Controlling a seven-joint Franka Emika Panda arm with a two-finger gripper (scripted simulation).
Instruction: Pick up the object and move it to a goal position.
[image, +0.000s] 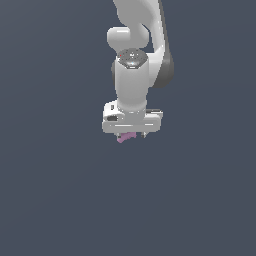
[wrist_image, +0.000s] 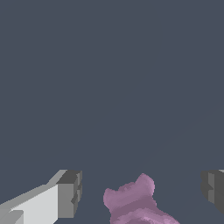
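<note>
The object (wrist_image: 131, 202) is a small pink-purple lumpy piece with short knobs. In the wrist view it sits between the two dark grey fingertips (wrist_image: 69, 192), with a clear gap on each side. My gripper (wrist_image: 142, 192) is open around it and does not touch it. In the exterior view the white hand (image: 132, 120) points straight down and hides most of the object (image: 126, 137), which peeks out just under it. There the gripper (image: 132, 134) is low over the object and its fingers are mostly hidden.
A plain dark grey-blue floor (image: 50, 200) fills both views. The white arm (image: 134, 50) rises from the hand to the top of the exterior view. Nothing else shows.
</note>
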